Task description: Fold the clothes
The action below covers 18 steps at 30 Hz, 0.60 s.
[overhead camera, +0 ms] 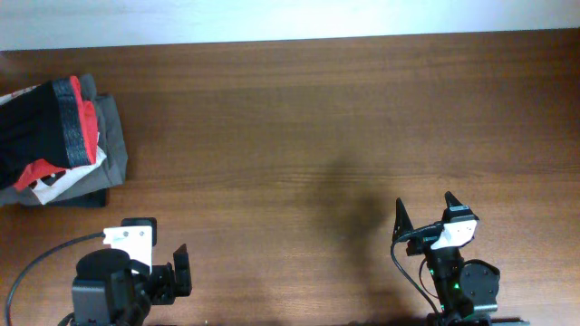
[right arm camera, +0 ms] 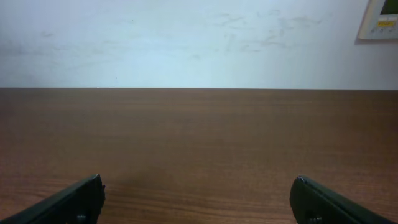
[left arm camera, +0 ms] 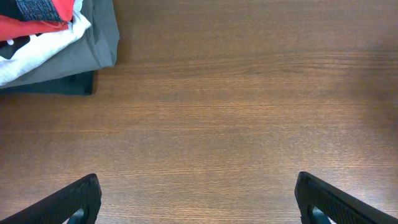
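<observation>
The black pants (overhead camera: 25, 127) lie bunched on top of a pile at the table's far left, their grey waistband (overhead camera: 66, 116) with red-orange trim facing right. In the left wrist view only a corner of the pile (left arm camera: 37, 6) shows at the top left. My left gripper (overhead camera: 159, 272) (left arm camera: 199, 200) is open and empty near the front edge, well short of the pile. My right gripper (overhead camera: 426, 212) (right arm camera: 198, 200) is open and empty at the front right, over bare wood.
Under the pants lie a white garment with a dark print and folded grey garments (overhead camera: 111, 136) (left arm camera: 87, 43). The wooden table (overhead camera: 317, 136) ends at a white wall (right arm camera: 186, 43) at the back.
</observation>
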Each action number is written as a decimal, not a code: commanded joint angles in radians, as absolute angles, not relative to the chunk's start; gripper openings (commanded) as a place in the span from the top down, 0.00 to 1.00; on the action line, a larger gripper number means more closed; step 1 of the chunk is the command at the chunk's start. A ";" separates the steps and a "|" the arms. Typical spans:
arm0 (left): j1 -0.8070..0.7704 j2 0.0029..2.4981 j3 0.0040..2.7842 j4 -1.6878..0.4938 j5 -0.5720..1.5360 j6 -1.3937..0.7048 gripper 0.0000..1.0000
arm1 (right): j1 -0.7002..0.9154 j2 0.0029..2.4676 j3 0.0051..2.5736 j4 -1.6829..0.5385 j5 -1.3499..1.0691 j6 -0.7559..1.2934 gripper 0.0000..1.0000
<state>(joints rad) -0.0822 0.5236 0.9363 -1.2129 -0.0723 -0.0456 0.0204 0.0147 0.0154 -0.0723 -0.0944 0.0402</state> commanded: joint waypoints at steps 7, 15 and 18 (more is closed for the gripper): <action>-0.084 0.519 0.934 -1.211 -0.084 -0.030 0.01 | 0.019 0.006 0.006 -0.068 -0.096 0.034 0.01; -0.084 0.519 0.934 -1.211 -0.084 -0.030 0.01 | 0.020 0.005 0.006 -0.067 -0.097 0.034 0.01; -0.084 0.519 0.934 -1.212 -0.084 -0.030 0.01 | 0.020 0.005 0.006 -0.067 -0.096 0.034 0.01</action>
<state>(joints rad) -0.0822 0.5236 0.9363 -1.2129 -0.0723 -0.0456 0.0204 0.0147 0.0154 -0.0704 -0.0940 0.0410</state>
